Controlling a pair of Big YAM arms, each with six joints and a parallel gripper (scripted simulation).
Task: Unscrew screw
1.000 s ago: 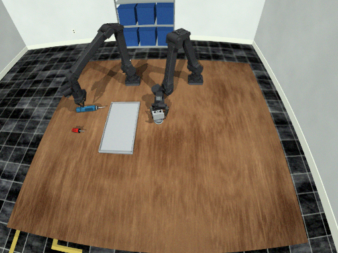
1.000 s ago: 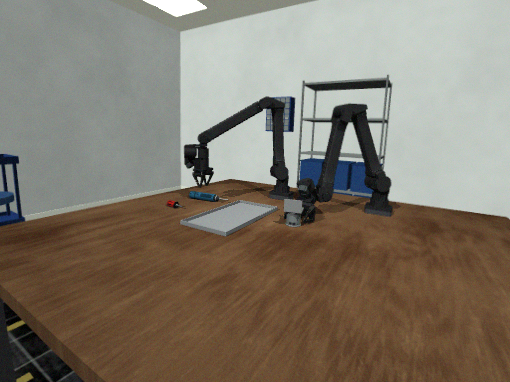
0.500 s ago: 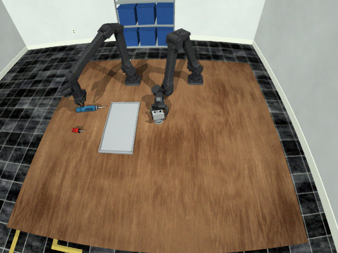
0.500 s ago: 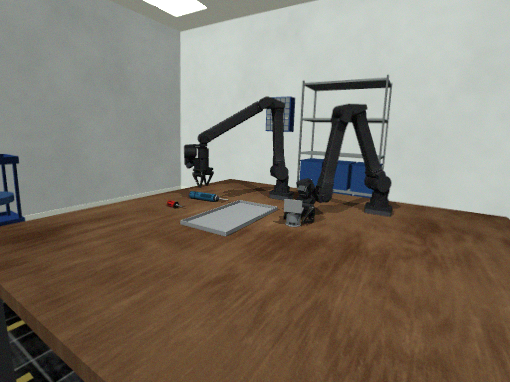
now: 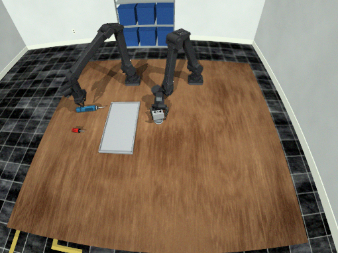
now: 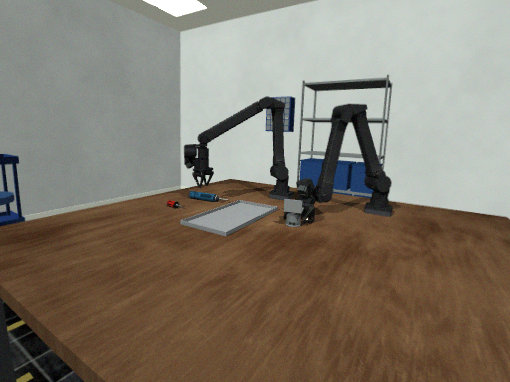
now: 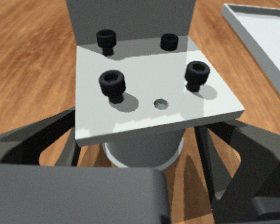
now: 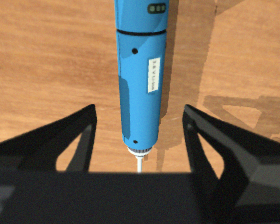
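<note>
Joint module, a grey cylindrical body (image 5: 158, 122) (image 6: 293, 220) (image 7: 145, 147) under a pale metal bracket (image 5: 158, 114) (image 6: 293, 206) (image 7: 135, 75), is standing upright between the fingers of the left pincer (image 5: 160, 115) (image 6: 299, 218) (image 7: 139, 111), which is spreading wide and gripping nothing. On the bracket, three black socket-head screws are standing proud, while the fully seated black screw (image 7: 169, 42) is sitting low, on the side away from that pincer. The right pincer (image 5: 81, 102) (image 6: 202, 183) (image 8: 139, 112) is hovering part-open and unloaded above the blue-barrelled electric screwdriver (image 5: 87, 108) (image 6: 203, 196) (image 8: 141, 90), which is lying beneath its fingers. Its white label (image 8: 154, 75) is carrying dark print too small to read; no brand is showing legibly.
</note>
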